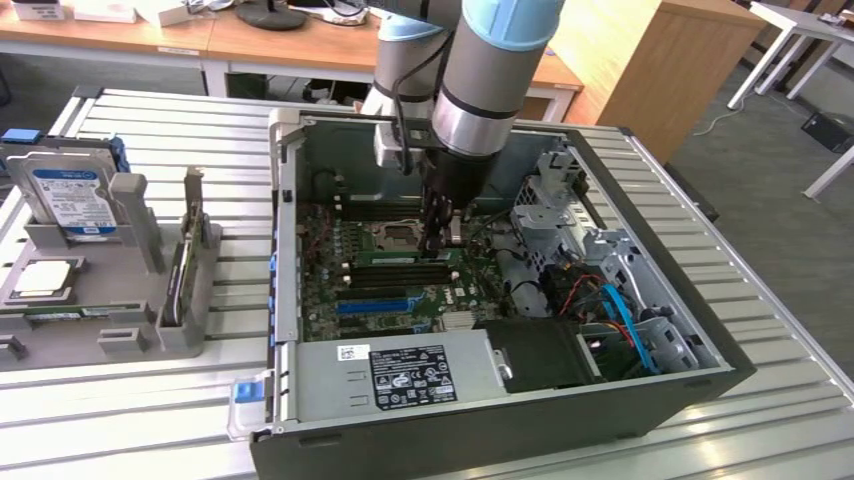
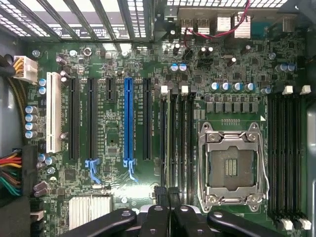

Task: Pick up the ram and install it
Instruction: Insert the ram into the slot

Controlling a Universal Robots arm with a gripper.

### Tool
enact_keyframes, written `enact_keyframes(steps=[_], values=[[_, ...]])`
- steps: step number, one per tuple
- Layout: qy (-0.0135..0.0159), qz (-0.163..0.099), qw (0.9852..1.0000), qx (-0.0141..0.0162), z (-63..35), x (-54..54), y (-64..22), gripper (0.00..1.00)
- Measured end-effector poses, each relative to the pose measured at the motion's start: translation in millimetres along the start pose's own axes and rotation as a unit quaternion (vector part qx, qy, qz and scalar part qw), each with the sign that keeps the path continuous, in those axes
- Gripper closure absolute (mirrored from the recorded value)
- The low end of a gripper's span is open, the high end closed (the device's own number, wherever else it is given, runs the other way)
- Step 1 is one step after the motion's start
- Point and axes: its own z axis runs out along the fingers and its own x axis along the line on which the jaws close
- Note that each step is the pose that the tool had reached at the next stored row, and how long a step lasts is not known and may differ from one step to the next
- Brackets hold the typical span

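Nearest in the open computer case (image 1: 534, 440) sits the power supply (image 1: 400, 372) with its black label. Behind it, on the green motherboard (image 1: 327, 290), come the blue slot (image 1: 374, 304) and then the black memory slots (image 1: 394, 274). The gripper (image 1: 442, 240) hangs just over their end at the exterior view's right. It is clenched, and its fingertips (image 2: 161, 193) almost meet. The ram I cannot make out surely. A lighter green strip (image 1: 400, 257) along the far side of these slots, directly under the gripper, may be it. Farther is the processor socket (image 1: 395, 235).
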Motion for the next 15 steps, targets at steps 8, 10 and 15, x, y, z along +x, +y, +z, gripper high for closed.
enact_keyframes(steps=[8, 10, 15], values=[[0.0000, 0.000, 1.0000, -0.0001, -4.9, -0.1, 0.1, 0.88], [0.0000, 0.000, 1.0000, -0.0001, -4.9, -0.1, 0.1, 0.88], [0.0000, 0.000, 1.0000, -0.0001, -5.0, 1.0, 0.2, 0.88]])
